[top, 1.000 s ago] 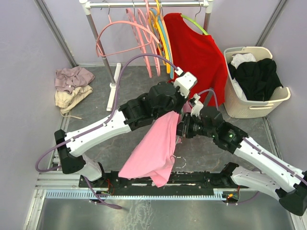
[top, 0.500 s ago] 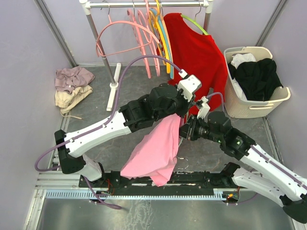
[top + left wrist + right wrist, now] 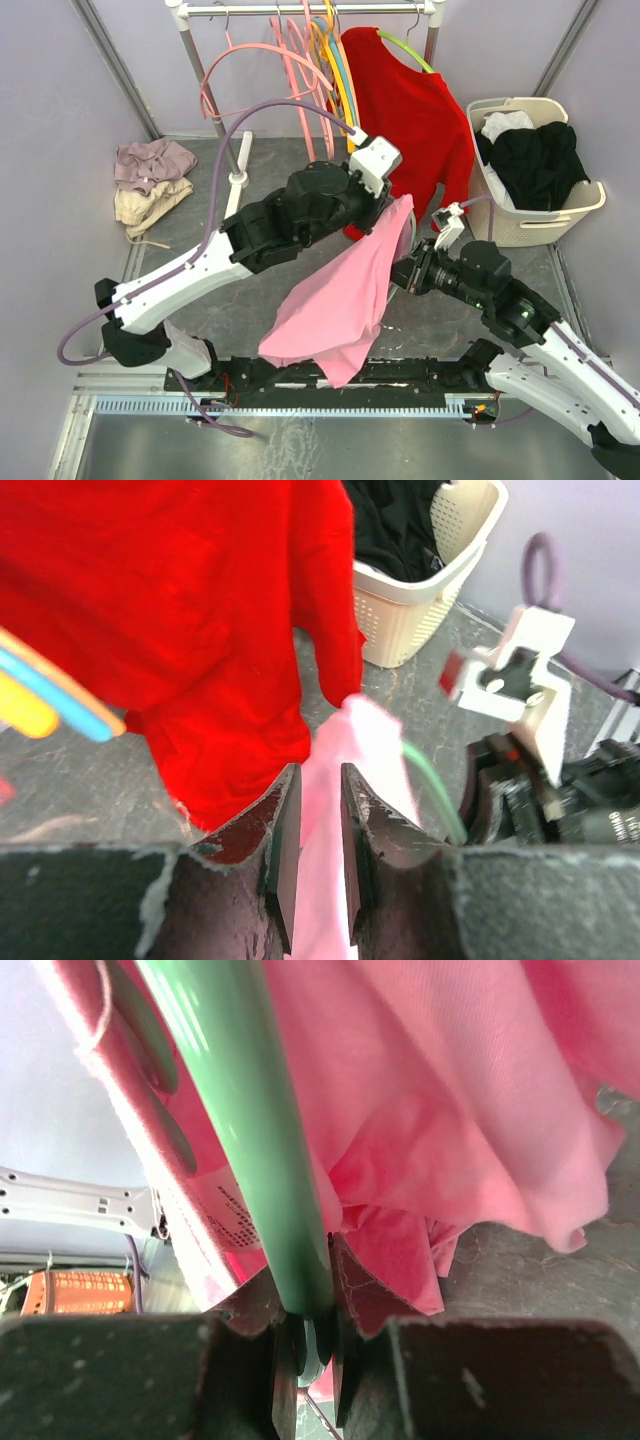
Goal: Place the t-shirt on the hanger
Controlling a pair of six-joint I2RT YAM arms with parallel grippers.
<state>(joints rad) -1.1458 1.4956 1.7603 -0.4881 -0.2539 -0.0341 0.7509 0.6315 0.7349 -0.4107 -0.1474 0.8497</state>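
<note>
The pink t-shirt (image 3: 345, 300) hangs in the air over the middle of the table. My left gripper (image 3: 392, 203) is part open at its top edge, which shows between the jaws in the left wrist view (image 3: 325, 810). My right gripper (image 3: 412, 272) is shut on the mint-green hanger (image 3: 250, 1130), whose bar runs up into the pink cloth (image 3: 450, 1090). A thin green arc of the hanger (image 3: 432, 792) shows beside the shirt in the left wrist view, and in the top view (image 3: 386, 292) at the shirt's right edge. The hanger's hook is hidden.
A red long-sleeved shirt (image 3: 412, 110) on a lime-green hanger hangs from the rack at the back, beside several pink hangers (image 3: 262, 70). A beige laundry basket (image 3: 535, 215) with dark clothes stands at the right. Folded clothes (image 3: 150, 180) lie at the left.
My left gripper has lifted the shirt's top edge up. My right gripper has drawn back to the right with the hanger. The shirt now spreads wider.
</note>
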